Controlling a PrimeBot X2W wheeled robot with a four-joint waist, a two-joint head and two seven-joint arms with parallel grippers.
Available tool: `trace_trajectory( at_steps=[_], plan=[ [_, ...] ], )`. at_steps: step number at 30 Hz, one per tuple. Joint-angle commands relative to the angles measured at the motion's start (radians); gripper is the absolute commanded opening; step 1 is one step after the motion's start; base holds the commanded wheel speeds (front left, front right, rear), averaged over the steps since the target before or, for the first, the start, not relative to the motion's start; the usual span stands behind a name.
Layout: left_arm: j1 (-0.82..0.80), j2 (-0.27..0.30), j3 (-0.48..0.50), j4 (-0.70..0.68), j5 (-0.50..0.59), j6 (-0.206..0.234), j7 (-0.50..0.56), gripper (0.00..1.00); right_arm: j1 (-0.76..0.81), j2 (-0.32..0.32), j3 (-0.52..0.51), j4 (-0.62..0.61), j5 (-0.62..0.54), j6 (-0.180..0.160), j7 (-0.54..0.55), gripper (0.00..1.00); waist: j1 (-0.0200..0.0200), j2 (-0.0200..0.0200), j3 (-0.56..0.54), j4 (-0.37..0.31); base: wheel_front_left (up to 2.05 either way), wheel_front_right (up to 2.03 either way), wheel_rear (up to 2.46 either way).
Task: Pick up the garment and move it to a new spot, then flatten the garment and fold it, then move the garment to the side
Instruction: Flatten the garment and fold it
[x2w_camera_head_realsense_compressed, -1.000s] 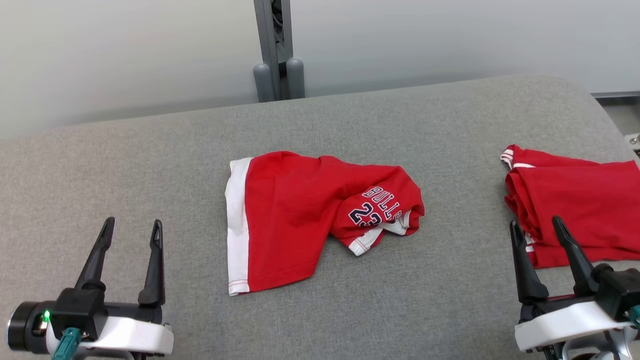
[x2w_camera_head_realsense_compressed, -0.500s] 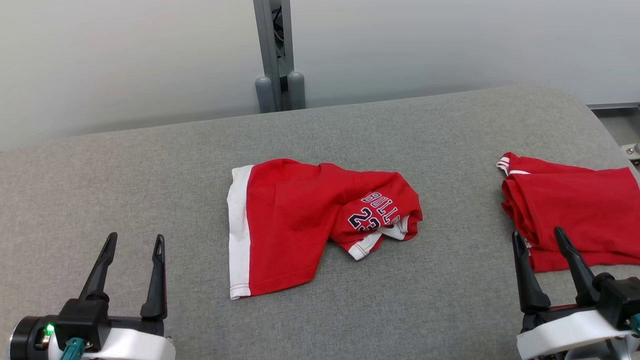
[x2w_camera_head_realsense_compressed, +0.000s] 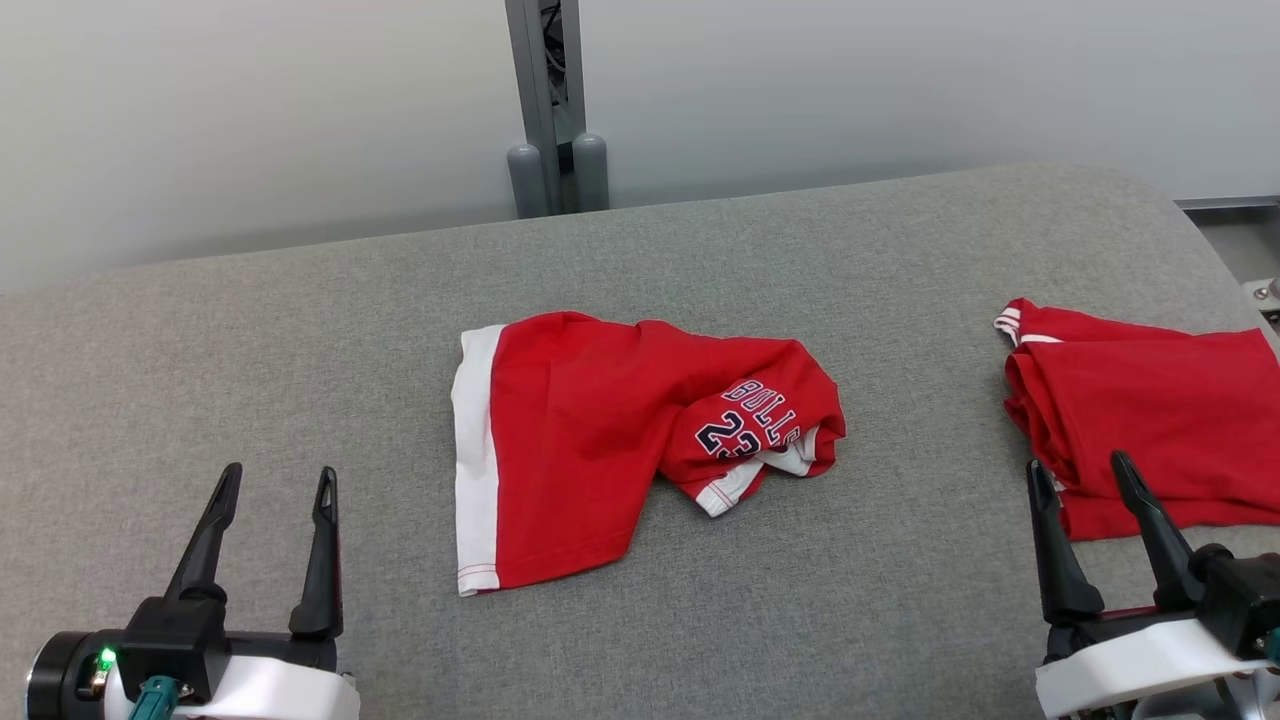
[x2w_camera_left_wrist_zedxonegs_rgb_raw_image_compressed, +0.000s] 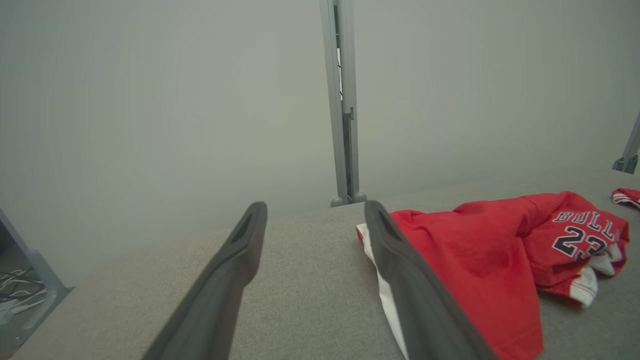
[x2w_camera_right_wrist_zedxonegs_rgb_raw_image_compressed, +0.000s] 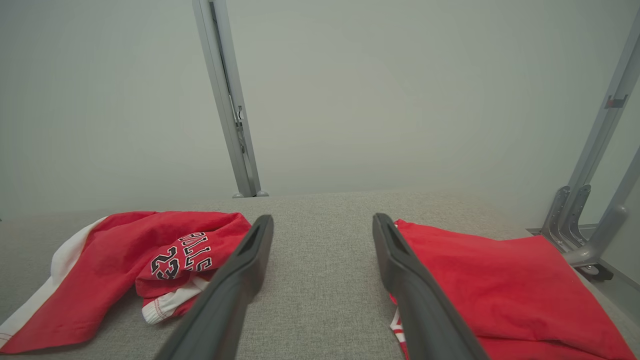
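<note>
The first step, picking up the garment, has not begun. The crumpled red jersey with a white band and navy "BULLS 23" print (x2w_camera_head_realsense_compressed: 590, 440) lies on the grey fabric-covered table (x2w_camera_head_realsense_compressed: 250, 330), on the robot's side of the grey metal post (x2w_camera_head_realsense_compressed: 545, 100) and reaching out to the right of it.

Its long axis runs left to right across the table. The white-banded edge points left, almost in line with the post, and the bunched, printed end points right.

The left gripper (x2w_camera_head_realsense_compressed: 279, 470) hovers to the left of the post, and the right gripper (x2w_camera_head_realsense_compressed: 1077, 461) far to its right, beside a second, flatter red garment (x2w_camera_head_realsense_compressed: 1160, 410). Both are spread wide and hold nothing.

I judge that the next move calls for one arm to reach inward, come down on a raised fold or the banded edge, and pinch cloth alone, not the table cover.
</note>
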Motion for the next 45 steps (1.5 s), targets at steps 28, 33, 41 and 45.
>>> trace_trajectory(
  at_steps=[28, 33, 41, 45],
  plan=[
    [-0.12, -0.039, -0.05, 0.008, 0.002, -0.008, -0.035, 1.0, -0.414, -0.098, 0.712, 0.408, 0.07, 0.0, 0.019, 1.0, 0.0, -0.0001, 0.135, 0.287, 0.0, 0.0, 0.0],
    [-0.14, -0.055, -0.055, 0.028, 0.001, -0.014, -0.047, 1.0, -0.516, -0.09, 0.811, 0.592, 0.097, 0.0, 0.009, 1.0, 0.0, -0.0001, 0.154, 0.341, 0.0, 0.0, 0.0],
    [-0.151, -0.07, -0.051, 0.046, 0.013, -0.02, -0.056, 1.0, -0.625, -0.049, 0.893, 0.835, 0.209, 0.0, -0.03, 0.0, 0.0, -0.0001, 0.153, 0.347, 0.0, 0.0, 0.0],
    [-0.146, -0.065, -0.045, 0.052, 0.015, -0.022, -0.056, 1.0, -0.627, -0.05, 0.858, 0.795, 0.263, 0.0, -0.104, 0.0, 0.0, -0.0001, 0.137, 0.313, 0.0, 0.0, 0.0]
  ],
)
